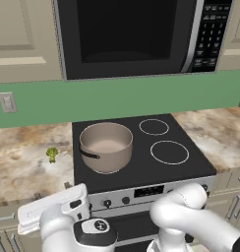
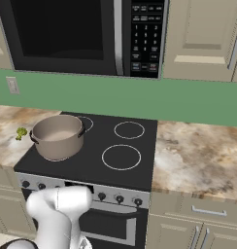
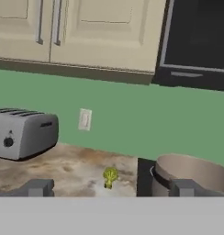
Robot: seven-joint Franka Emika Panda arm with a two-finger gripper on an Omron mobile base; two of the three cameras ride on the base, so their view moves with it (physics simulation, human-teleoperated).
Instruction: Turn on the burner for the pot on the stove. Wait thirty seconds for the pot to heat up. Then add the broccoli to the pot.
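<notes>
Hand view: the claw (image 3: 111, 188) is held spread wide, gripping nothing. The broccoli (image 3: 109, 176) is seen on the counter (image 3: 72, 167) just beyond its tips, the pot (image 3: 196, 172) further right on the stove (image 3: 143, 176).

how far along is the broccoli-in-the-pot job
Whether the burner is on cannot be told. The pot sits on the stove with nothing green inside. In hand: the open gripper faces the broccoli on the counter. Left: grasping it and dropping it in.
</notes>
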